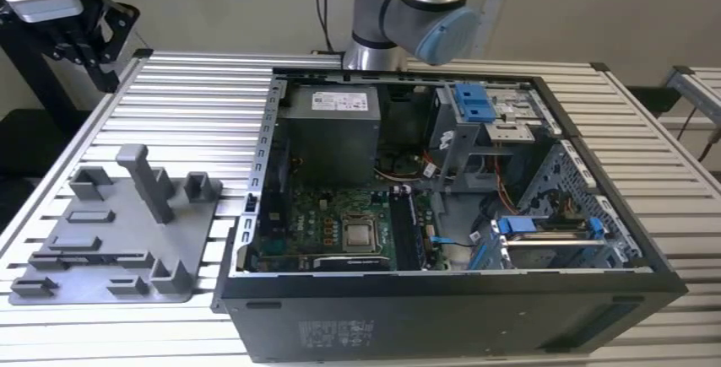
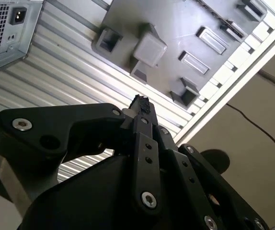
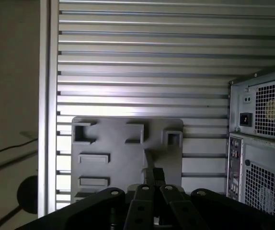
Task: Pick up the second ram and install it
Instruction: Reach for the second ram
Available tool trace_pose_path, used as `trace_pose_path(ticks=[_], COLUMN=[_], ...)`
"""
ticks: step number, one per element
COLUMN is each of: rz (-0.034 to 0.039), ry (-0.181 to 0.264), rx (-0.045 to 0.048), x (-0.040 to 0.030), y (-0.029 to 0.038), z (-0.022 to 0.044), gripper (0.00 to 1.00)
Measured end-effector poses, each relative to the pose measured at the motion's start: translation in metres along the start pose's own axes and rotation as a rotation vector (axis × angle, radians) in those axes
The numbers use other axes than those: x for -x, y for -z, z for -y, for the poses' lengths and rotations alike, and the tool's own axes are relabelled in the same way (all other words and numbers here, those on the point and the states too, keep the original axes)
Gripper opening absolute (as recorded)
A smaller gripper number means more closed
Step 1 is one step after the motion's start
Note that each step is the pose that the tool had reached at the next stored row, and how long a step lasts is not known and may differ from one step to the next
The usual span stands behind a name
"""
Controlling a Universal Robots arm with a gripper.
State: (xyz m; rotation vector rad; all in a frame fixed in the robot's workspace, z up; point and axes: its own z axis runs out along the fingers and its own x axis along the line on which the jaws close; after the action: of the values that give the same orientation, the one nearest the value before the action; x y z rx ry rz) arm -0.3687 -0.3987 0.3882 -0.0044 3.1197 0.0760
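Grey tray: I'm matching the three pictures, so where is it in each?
Exterior view: grey tray at the exterior view's left of the computer case.
Second wrist view: tray beyond the claw, case alongside.
First wrist view: tray beyond the claw, case alongside.
Shared landmark: the computer case.

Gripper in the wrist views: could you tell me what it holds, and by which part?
Nothing that shows: the gripper is shut, with nothing between its fingertips, pointing toward the grey tray.

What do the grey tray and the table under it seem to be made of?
The grey tray looks like matt plastic: uniform dull grey, blocky posts, no shine. The table is probably bare aluminium: pale silvery slats with soft reflections and long grooves.
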Motion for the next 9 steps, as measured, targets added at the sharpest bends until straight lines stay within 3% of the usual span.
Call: trace_pose_path(ticks=[9], rz=[0.0002], ry=[0.0], rx=[0.0], x=[-0.0126], y=[0.0002], z=[0.0], gripper=[0.11])
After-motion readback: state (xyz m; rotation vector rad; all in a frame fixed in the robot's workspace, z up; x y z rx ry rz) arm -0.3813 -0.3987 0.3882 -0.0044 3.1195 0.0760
